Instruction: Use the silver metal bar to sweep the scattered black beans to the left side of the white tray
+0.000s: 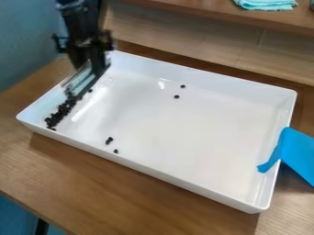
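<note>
Glossy, smooth white plastic-looking tray (165, 131), w/ bright reflections. Brown wood-grain table (110, 183), smooth, low sheen. Small black beads (58, 114) look hard. Flat blue tape-like strip (299, 153): smooth, matt. Folded turquoise cloth (266, 4): soft, textured.

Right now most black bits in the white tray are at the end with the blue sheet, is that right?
No, wrong end: the camera view shows most black bits at the opposite end from the blue sheet, by the tool. The tray is white, as you said.
</note>
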Tool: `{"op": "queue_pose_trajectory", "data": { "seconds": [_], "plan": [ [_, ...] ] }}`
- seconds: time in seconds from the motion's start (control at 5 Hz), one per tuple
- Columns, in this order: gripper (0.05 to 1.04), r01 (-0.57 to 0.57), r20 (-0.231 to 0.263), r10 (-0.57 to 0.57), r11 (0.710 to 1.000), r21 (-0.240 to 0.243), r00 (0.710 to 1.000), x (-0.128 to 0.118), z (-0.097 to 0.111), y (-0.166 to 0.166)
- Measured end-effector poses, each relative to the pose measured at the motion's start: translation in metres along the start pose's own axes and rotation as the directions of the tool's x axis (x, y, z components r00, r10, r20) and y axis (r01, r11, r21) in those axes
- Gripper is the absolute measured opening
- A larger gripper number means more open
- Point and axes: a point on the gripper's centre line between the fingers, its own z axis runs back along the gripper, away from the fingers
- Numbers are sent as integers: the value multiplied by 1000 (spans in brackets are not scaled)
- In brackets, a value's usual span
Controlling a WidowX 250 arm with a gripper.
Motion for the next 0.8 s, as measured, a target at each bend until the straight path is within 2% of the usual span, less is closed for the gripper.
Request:
{"op": "queue_pose_trajectory", "data": {
  "seconds": [0.2,0.4,0.6,0.8],
  "plan": [
    [385,43,-12,-43,999,-15,999,-13,-13,-58],
    [384,46,-3,-46,999,12,999,-19,-30,-96],
    [385,91,-1,-91,995,40,996,-26,-46,-150],
    [384,77,-29,-75,994,76,997,-28,-71,-194]
  ]
}}
